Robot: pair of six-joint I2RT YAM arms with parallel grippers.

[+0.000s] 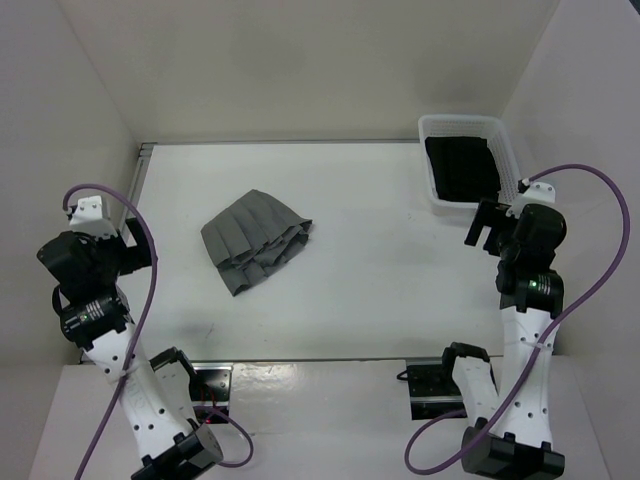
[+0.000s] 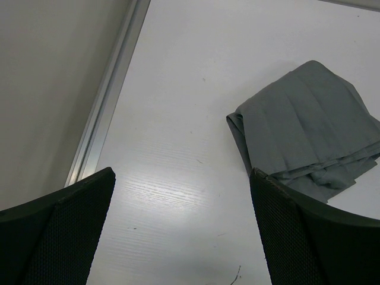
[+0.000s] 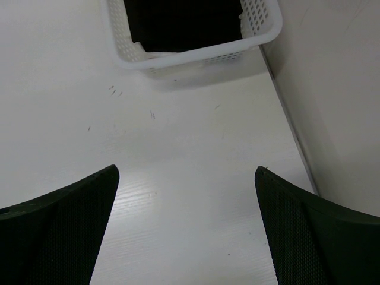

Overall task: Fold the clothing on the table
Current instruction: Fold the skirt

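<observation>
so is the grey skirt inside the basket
No, the skirt lies on the table left of centre, apart from the basket at the far right, which holds a black garment.

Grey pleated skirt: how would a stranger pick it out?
On the large white tabletop, left of centre, lies a mid-grey pleated fabric skirt. The only other cloth is a plain black garment inside the white plastic lattice basket at the far right corner.
</observation>
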